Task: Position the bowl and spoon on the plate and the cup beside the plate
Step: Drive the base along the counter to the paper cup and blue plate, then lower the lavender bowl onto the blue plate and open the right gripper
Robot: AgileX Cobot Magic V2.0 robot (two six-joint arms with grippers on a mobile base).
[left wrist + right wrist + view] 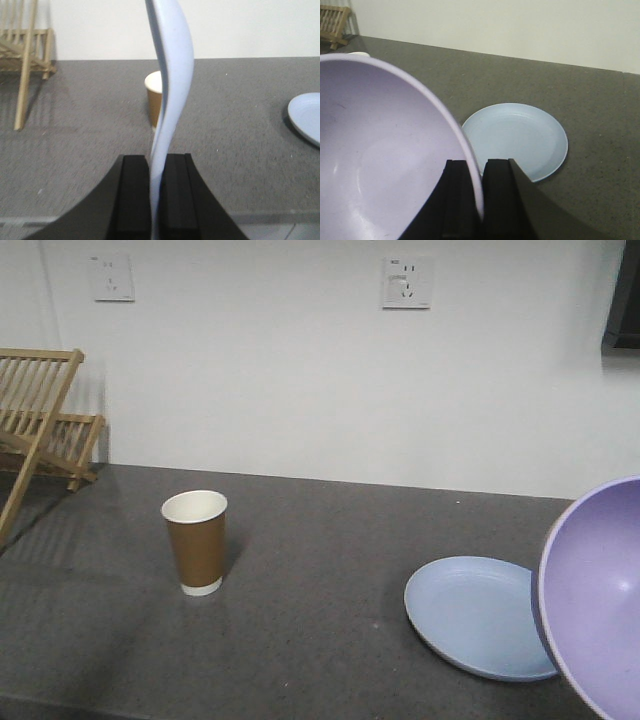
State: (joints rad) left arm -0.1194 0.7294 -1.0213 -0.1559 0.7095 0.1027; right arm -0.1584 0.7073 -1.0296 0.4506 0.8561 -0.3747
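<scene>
The lavender bowl hangs tilted in the air, its rim pinched by my right gripper; in the front view the bowl fills the right edge, overlapping the plate's right side. The pale blue plate lies flat on the dark counter, also seen as the plate just beyond the right jaws. My left gripper is shut on the pale blue spoon, which stands up edge-on. The brown paper cup stands upright left of centre; the cup is partly hidden behind the spoon.
A wooden dish rack stands at the back left of the counter. A white wall with two sockets runs behind it. The counter's front edge lies just below the left gripper.
</scene>
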